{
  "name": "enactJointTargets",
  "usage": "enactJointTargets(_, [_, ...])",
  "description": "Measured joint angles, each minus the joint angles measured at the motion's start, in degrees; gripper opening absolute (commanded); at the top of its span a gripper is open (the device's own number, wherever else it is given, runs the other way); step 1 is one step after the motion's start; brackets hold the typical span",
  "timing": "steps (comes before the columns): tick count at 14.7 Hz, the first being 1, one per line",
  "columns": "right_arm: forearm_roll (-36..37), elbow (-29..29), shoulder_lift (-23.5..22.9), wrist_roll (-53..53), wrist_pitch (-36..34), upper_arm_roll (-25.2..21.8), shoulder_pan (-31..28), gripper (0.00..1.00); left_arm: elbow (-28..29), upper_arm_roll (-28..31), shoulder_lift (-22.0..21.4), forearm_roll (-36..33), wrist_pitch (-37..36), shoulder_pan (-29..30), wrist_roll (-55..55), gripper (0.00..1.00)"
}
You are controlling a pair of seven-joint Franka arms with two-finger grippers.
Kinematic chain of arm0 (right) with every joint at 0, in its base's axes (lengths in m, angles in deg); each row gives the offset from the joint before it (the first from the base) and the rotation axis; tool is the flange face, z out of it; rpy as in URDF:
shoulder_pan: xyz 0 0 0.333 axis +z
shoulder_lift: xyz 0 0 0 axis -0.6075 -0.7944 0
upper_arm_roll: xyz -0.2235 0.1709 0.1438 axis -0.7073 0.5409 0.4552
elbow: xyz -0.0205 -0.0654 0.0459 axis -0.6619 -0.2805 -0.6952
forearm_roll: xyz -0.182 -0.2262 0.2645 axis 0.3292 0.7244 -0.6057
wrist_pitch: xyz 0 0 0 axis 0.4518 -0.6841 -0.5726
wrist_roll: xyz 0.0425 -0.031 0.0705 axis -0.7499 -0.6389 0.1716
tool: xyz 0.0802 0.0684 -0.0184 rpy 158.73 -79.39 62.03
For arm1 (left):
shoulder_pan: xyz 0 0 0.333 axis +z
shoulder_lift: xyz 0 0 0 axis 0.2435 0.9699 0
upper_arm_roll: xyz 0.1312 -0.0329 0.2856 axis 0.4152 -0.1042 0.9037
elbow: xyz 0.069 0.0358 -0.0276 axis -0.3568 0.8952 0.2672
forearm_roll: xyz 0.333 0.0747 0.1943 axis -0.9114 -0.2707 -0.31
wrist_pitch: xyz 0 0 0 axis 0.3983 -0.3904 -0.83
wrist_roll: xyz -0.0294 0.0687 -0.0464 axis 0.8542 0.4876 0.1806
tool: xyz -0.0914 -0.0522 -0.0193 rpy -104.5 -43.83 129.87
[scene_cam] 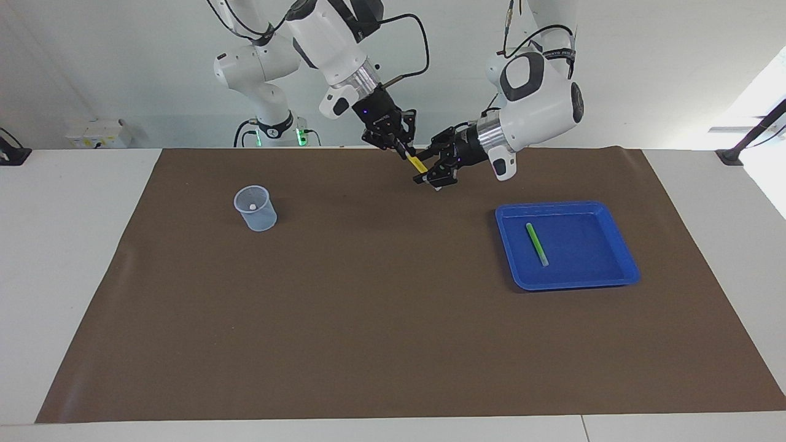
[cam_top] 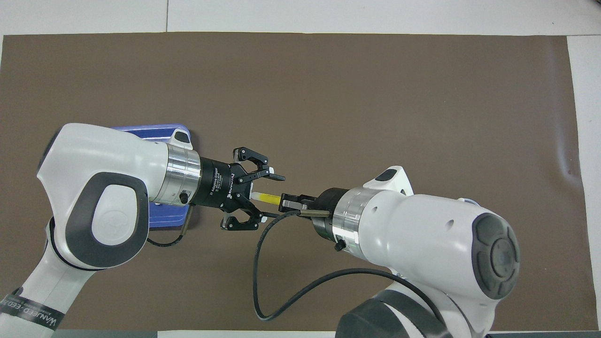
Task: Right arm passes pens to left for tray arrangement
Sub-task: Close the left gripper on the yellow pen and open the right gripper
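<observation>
1. Yellow pen [scene_cam: 418, 164] is up in the air over the brown mat [scene_cam: 393, 319], pinched at one end by the right gripper [scene_cam: 400, 145], whose fingers are closed tight on it.
2. I see the left gripper [scene_cam: 431, 174] with its fingers spread either side of the pen's free end [cam_top: 259, 197], not yet clamped.
3. Green pen [scene_cam: 536, 244] lies in the blue tray [scene_cam: 614, 236], toward the left arm's end of the surface.
4. A clear cup [scene_cam: 255, 208] stands well apart, toward the right arm's end.
5. The right arm's black cable [cam_top: 263, 263] loops beside the handover.
</observation>
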Motion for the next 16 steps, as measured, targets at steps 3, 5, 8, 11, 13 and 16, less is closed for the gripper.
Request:
enactJointTargets(3, [0.0,0.0,0.0,0.0,0.0,0.0,0.0,0.00,0.0,0.0,0.0,0.0,0.0,0.0,-0.4,0.27])
enactJointTargets(5, [0.0,0.0,0.0,0.0,0.0,-0.1,0.0,0.00,0.1,0.0,0.0,0.0,-0.2,0.0,-0.6,0.07])
enactJointTargets(8, [-0.1,0.0,0.0,0.0,0.3,-0.2,-0.1,0.00,0.2,0.0,-0.2,0.0,-0.8,0.0,-1.7,0.00])
enactJointTargets(11, [-0.1,0.0,0.0,0.0,0.4,-0.2,-0.1,0.00,0.2,0.1,-0.2,0.0,-0.9,0.0,-2.8,0.00])
enactJointTargets(13, [-0.1,0.0,0.0,0.0,0.4,-0.2,-0.1,0.68,0.2,0.1,-0.3,0.0,-0.9,0.0,-2.8,0.00])
enactJointTargets(16, [-0.1,-0.1,-0.1,0.0,-0.2,-0.2,-0.2,1.00,0.2,0.3,-0.3,0.0,-0.7,0.3,-2.8,0.00])
